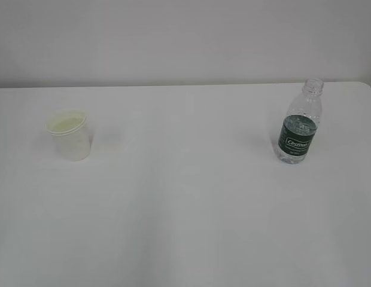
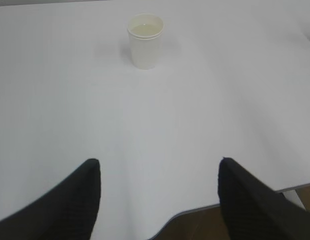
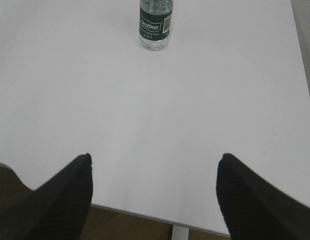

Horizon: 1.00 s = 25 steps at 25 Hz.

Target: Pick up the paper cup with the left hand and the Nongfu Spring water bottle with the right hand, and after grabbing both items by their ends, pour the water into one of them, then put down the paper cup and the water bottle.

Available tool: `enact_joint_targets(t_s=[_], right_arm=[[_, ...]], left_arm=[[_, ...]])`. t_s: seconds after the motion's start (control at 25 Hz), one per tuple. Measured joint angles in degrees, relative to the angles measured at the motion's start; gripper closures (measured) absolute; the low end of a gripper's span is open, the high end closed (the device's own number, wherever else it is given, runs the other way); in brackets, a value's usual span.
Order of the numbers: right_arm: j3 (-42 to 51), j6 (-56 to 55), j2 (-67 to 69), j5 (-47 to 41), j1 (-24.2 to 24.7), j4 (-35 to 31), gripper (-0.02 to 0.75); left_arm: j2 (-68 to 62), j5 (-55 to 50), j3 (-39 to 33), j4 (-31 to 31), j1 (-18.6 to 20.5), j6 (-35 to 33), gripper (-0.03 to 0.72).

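Observation:
The off-white paper cup (image 1: 69, 134) stands upright on the left of the white table (image 1: 185, 197); in the left wrist view the paper cup (image 2: 145, 40) is far ahead. The C'estbon water bottle (image 1: 300, 124), clear with a dark green label and no cap, stands upright on the right; the bottle (image 3: 156, 23) shows far ahead in the right wrist view, its top cut off. My left gripper (image 2: 159, 167) hangs open over the table's near edge, nothing between its fingers. My right gripper (image 3: 155, 162) is open too, well short of the bottle. Neither arm shows in the exterior view.
The table's near edge (image 2: 205, 207) runs under the left gripper, with brown floor below. The near edge (image 3: 145, 212) and a white leg (image 3: 179, 232) show in the right wrist view. A pale wall (image 1: 185, 36) stands behind the table.

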<state>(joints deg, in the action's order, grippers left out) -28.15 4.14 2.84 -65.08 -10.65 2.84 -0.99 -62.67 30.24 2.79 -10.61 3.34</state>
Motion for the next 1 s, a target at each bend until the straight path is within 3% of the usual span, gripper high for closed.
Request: enact_joint_targets(t_s=[1.0], right_arm=[[0.0,0.1,-3.4,0.0,-0.1,-0.6,0.151]], left_arm=[[0.2,0.0,0.0,0.2,0.0,0.0,0.166]])
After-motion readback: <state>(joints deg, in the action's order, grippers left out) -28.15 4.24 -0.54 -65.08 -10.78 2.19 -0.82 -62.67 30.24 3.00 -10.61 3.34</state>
